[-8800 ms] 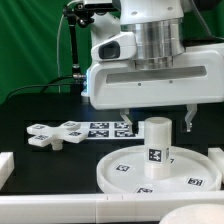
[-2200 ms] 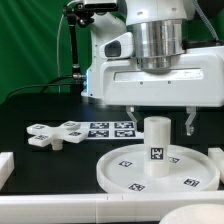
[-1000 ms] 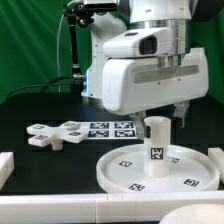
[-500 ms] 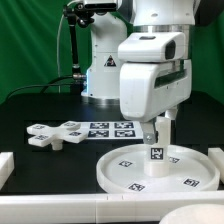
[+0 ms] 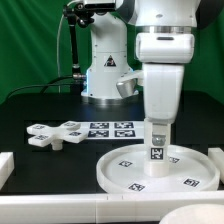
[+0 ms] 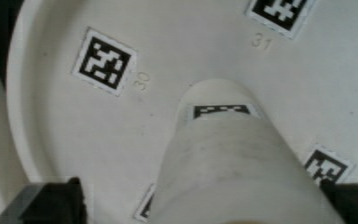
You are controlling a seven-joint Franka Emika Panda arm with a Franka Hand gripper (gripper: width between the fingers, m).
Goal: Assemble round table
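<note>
Leg: white cylinder upright at the middle of the disc, lower right of the frame, tag facing the camera; the wrist view shows its top from above.
Disc: large, rimmed, white, flat on the black table; its tags surround the leg.
Gripper: directly over the leg, at its top.
Fingers: two dark tips show beside the leg; open, not grasping it.
Cross: middle left, apart from the disc.
Marker board: centre, just right of the cross.
</note>
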